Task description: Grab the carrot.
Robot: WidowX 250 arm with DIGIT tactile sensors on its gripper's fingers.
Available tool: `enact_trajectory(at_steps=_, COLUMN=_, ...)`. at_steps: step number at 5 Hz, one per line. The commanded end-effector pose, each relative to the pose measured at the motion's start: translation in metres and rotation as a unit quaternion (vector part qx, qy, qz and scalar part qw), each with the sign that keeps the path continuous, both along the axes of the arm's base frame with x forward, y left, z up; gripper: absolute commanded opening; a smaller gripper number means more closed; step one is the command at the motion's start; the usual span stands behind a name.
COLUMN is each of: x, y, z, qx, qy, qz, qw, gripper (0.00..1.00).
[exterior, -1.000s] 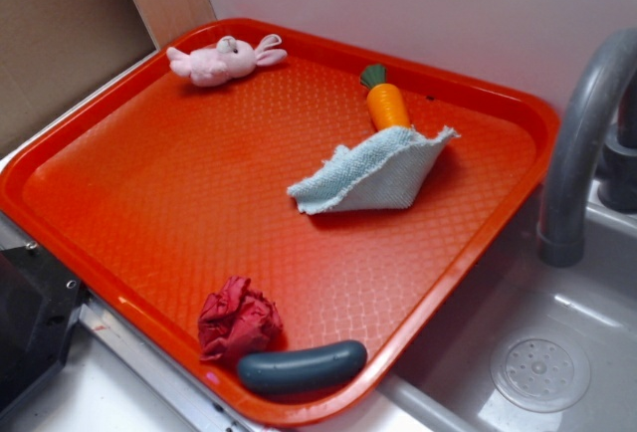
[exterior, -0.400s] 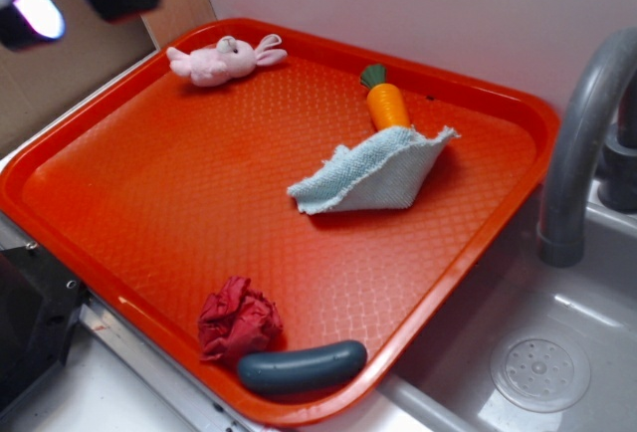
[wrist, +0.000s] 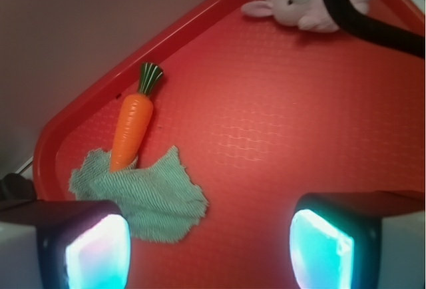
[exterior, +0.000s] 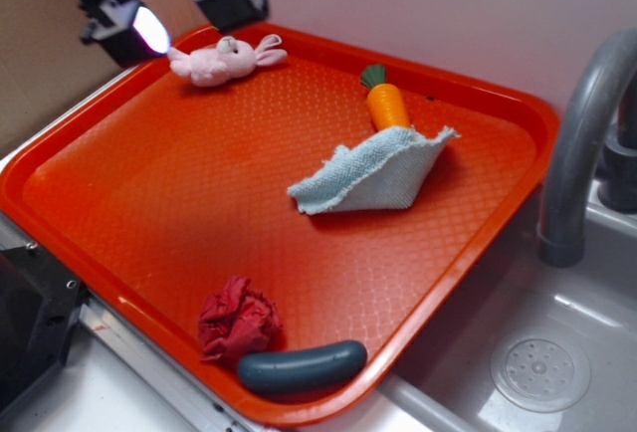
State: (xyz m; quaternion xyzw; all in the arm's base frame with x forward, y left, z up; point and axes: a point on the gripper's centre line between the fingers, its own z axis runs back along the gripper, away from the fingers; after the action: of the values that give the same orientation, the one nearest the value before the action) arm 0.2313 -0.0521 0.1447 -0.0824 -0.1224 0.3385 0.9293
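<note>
The orange carrot [exterior: 387,104] with a dark green top lies on the red tray [exterior: 179,193] toward the back, its tip tucked under a light blue cloth [exterior: 383,173]. In the wrist view the carrot [wrist: 132,126] lies left of centre, its tip under the cloth [wrist: 146,192]. My gripper [exterior: 174,9] hovers high over the tray's back left corner, beside the pink bunny, far from the carrot. Its jaws stand wide open and empty, as the wrist view [wrist: 210,249] shows.
A pink toy bunny [exterior: 224,59] lies at the tray's back left. A crumpled red cloth [exterior: 237,318] and a dark blue-grey sausage toy [exterior: 302,366] lie at the front edge. A grey faucet [exterior: 582,133] and sink [exterior: 542,367] are on the right.
My gripper has come into view from the upper left and moved right and down toward the tray's back left corner. The things on the tray have not moved.
</note>
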Motion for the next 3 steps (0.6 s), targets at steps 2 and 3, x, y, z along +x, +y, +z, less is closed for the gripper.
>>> enact_trajectory(at_steps=2, x=0.057, y=-0.055, z=-0.018, qx=0.018, qy=-0.009, qz=0.019, qw=1.0, gripper=1.0)
enact_trajectory(at_steps=3, x=0.067, y=-0.064, z=-0.035, qx=0.031, qy=-0.004, qz=0.032, qw=0.999, gripper=1.0)
